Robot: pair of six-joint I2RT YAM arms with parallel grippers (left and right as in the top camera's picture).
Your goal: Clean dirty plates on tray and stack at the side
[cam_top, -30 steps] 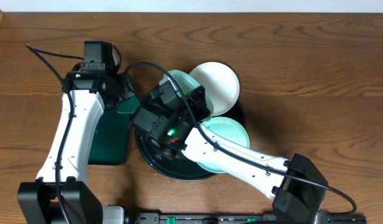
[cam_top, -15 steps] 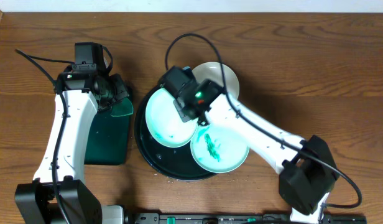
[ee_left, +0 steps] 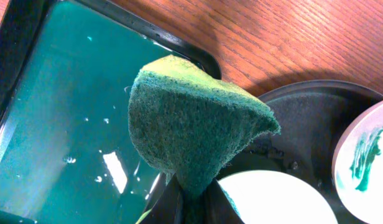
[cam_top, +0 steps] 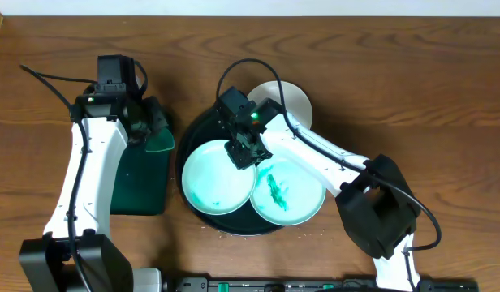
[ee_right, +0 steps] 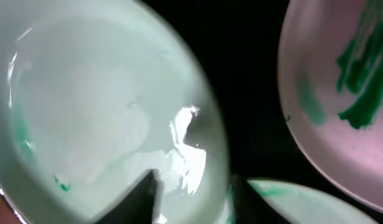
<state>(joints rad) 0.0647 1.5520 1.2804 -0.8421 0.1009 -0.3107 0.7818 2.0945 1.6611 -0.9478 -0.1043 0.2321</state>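
The round black tray (cam_top: pixel 203 217) holds two mint-green plates. The left plate (cam_top: pixel 213 178) lies flat with faint green traces. The right plate (cam_top: pixel 289 195) has a dark green smear. The white plate (cam_top: pixel 289 99) sits at the tray's back edge, partly under my right arm. My right gripper (cam_top: pixel 243 151) straddles the left plate's back-right rim, partly open; that plate fills the right wrist view (ee_right: pixel 98 106), beside a smeared plate (ee_right: pixel 341 93). My left gripper (cam_top: pixel 150 130) is shut on a green sponge (ee_left: pixel 191 121) held above the dark green rectangular tray's corner.
The dark green rectangular tray (cam_top: pixel 140 182) lies left of the black tray, wet inside (ee_left: pixel 61 112). Bare wooden table (cam_top: pixel 412 97) surrounds both. Black cables loop over the tray's back and to the far left.
My right gripper moved the left mint plate from held up over the tray's back to lying flat, nearer the front. The left arm moved the sponge only slightly, then stayed still.
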